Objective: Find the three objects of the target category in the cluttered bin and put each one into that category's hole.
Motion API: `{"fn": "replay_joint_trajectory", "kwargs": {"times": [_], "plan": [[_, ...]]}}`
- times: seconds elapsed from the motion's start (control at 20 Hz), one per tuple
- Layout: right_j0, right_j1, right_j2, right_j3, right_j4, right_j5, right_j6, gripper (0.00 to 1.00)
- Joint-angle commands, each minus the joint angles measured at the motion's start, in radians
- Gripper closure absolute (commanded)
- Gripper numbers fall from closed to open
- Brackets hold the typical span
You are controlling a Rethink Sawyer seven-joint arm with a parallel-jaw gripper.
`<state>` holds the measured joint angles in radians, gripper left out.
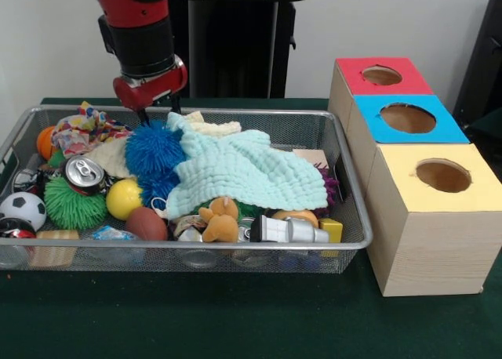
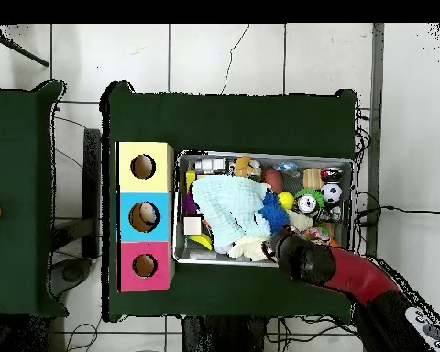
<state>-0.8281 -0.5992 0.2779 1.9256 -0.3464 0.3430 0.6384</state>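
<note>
A wire mesh bin (image 1: pixel 352 188) on the green table is packed with clutter. A mint cloth (image 1: pixel 249 173) covers its middle, and a blue fuzzy ball (image 1: pixel 154 150) lies against the cloth's left edge. My gripper (image 1: pixel 160 114) hangs open at the bin's back left, just behind the blue ball, with nothing between its fingers. To the right stand three boxes with round holes: red (image 1: pixel 383 90), blue (image 1: pixel 408 130) and yellow (image 1: pixel 439 218). In the overhead view my gripper (image 2: pixel 277 244) sits at the bin's (image 2: pixel 260 155) lower edge beside the blue ball (image 2: pixel 273 216).
Also in the bin are a soda can (image 1: pixel 84 173), a yellow ball (image 1: pixel 124 198), a green spiky ball (image 1: pixel 73 205), a soccer ball (image 1: pixel 22 210), a brown football (image 1: pixel 147 223), an orange stuffed animal (image 1: pixel 220 221), a patterned cloth (image 1: pixel 81 131) and a purple fuzzy toy (image 1: pixel 332 188).
</note>
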Motion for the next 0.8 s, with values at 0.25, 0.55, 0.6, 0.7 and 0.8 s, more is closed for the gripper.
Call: {"fn": "replay_joint_trajectory", "kwargs": {"times": [0.25, 0.55, 0.6, 0.7, 0.8], "plan": [[0.012, -0.002, -0.027, -0.151, -0.001, 0.044, 0.154, 0.0], [0.021, 0.009, -0.029, -0.197, 0.015, 0.081, 0.149, 0.0], [0.021, 0.017, -0.03, -0.204, 0.016, 0.085, 0.147, 0.0], [0.023, 0.018, -0.023, -0.207, 0.016, 0.081, 0.145, 0.0], [0.036, -0.005, -0.032, -0.194, 0.021, 0.087, 0.159, 0.0]]}}
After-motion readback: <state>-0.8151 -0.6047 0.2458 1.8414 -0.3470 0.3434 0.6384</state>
